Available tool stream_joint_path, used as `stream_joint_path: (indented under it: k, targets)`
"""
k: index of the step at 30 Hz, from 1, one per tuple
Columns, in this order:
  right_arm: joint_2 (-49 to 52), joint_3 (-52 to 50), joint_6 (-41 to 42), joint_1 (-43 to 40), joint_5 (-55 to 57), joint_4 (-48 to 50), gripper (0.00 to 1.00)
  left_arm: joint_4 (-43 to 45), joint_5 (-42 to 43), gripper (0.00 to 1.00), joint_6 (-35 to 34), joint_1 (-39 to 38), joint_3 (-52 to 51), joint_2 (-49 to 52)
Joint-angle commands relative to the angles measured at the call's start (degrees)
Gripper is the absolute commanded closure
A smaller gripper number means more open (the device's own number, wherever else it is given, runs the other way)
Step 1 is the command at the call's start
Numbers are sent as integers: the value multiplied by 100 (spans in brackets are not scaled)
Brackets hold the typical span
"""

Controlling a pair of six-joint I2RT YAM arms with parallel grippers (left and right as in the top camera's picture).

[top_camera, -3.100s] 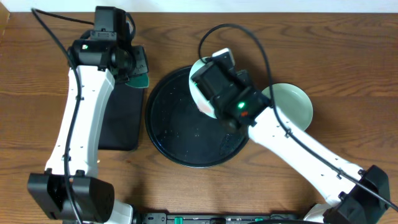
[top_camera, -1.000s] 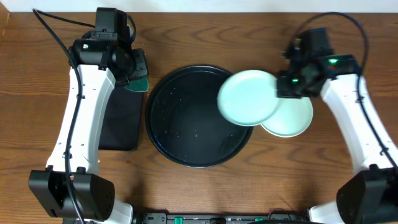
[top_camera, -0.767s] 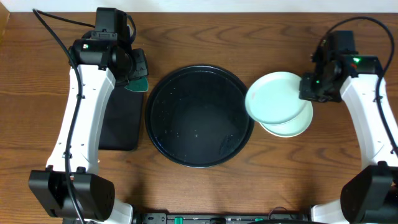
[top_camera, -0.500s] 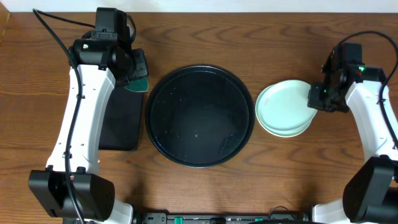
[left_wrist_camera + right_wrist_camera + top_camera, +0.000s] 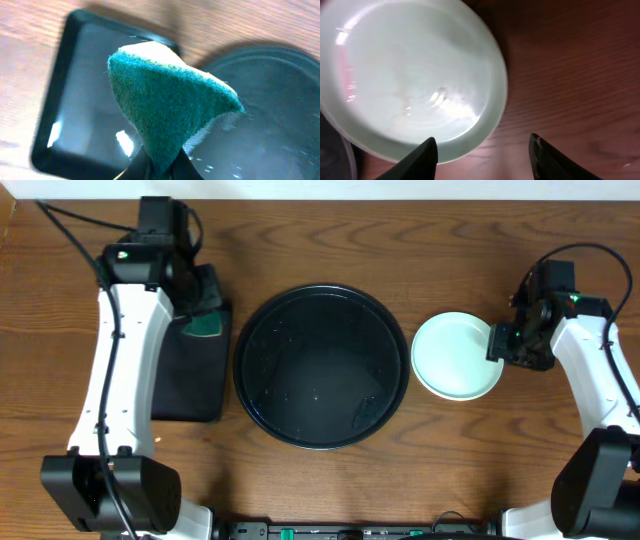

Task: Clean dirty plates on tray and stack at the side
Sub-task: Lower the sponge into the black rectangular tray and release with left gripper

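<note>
With the right claw (image 5: 483, 150) open above the plates' (image 5: 455, 355) rim, a careless dip could shove them askew; the left claw (image 5: 200, 308) grips a sponge (image 5: 170, 100).

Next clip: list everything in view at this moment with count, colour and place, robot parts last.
round tray: one, glossy black, centre of the table, nothing on it
plate: one pale aqua face showing, on the wood right of the round tray; another lies under it
rectangular tray: one, black, left of the round tray
sponge: one, green with a pale backing, pinched above the rectangular tray
table: one, dark-brown wood grain
arms: two, white with black joints, one on each side
left gripper: shut on the sponge
right gripper: open, at the plate's right edge, holding nothing
</note>
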Motion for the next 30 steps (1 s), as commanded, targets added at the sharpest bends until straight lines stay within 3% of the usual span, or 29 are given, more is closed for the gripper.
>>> stream_joint_path:
  k: [1,16,19,25,30]
  targets:
    - [22,455,-22,131,-319,-90,43,-42,-455,92,72,269,-306,9]
    - [22,767,-63,656,-245,-264,31,1574,-448,92,463,778,-2076,717]
    - [22,767,-63,656,-247,-299,30,1609,-450,87,463,778,-2096,986]
    - [22,767,-63,656,-247,-367,30,1604,-448,63,442,778,-2094,1145]
    - [13,772,-63,656,-249,-358,31,1596,-450,58,446,778,-1961,1134]
